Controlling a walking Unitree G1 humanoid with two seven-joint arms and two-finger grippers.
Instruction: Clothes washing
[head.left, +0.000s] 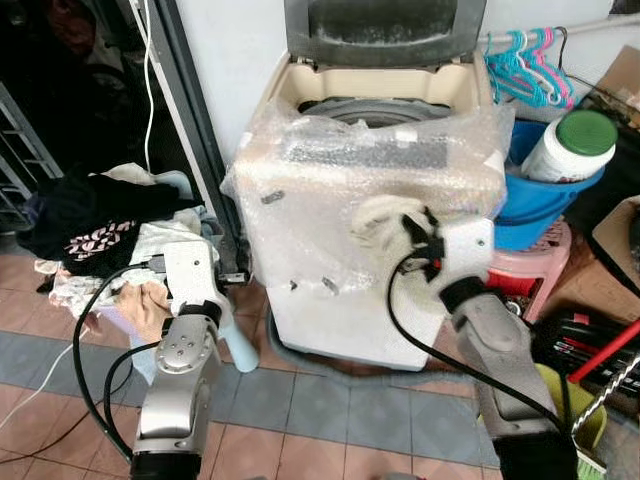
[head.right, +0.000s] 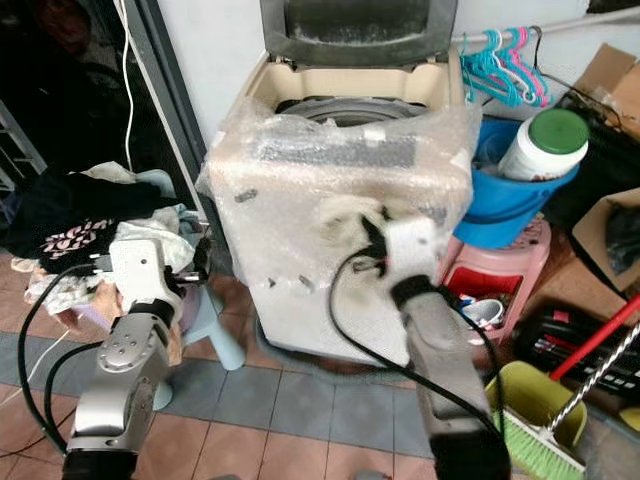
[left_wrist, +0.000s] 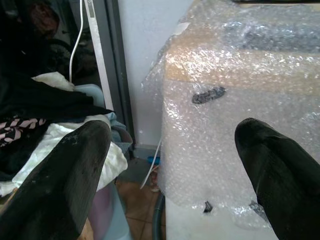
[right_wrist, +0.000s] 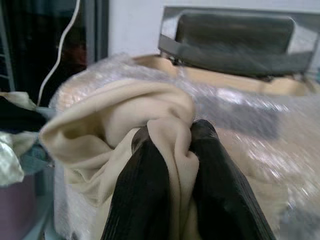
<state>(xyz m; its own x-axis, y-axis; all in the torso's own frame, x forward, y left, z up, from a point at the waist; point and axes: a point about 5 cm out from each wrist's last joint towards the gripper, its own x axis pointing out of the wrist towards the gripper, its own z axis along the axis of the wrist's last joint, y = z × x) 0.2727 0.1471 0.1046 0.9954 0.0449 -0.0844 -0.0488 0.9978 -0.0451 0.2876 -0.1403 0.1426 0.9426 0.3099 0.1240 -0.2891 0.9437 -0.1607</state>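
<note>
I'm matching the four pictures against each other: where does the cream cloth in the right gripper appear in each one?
Left eye view: cream cloth at centre, before the washing machine.
Right eye view: about centre, held up by the right gripper.
Left wrist view: not in it; the left gripper faces the machine's corner.
Right wrist view: centre, pinched between the fingers.
Shared landmark: the bubble-wrapped washing machine.

bright even daylight in head views | glare on bubble wrap (head.left: 370, 170) over washing machine (left_wrist: 240, 150) | dark doorway (head.left: 70, 90) far left, detail lost | right wrist view soft, motion-blurred, cream cloth (right_wrist: 125, 125) and background smeared | left wrist view sharp, black fingers (left_wrist: 60, 190) close, out of focus
</note>
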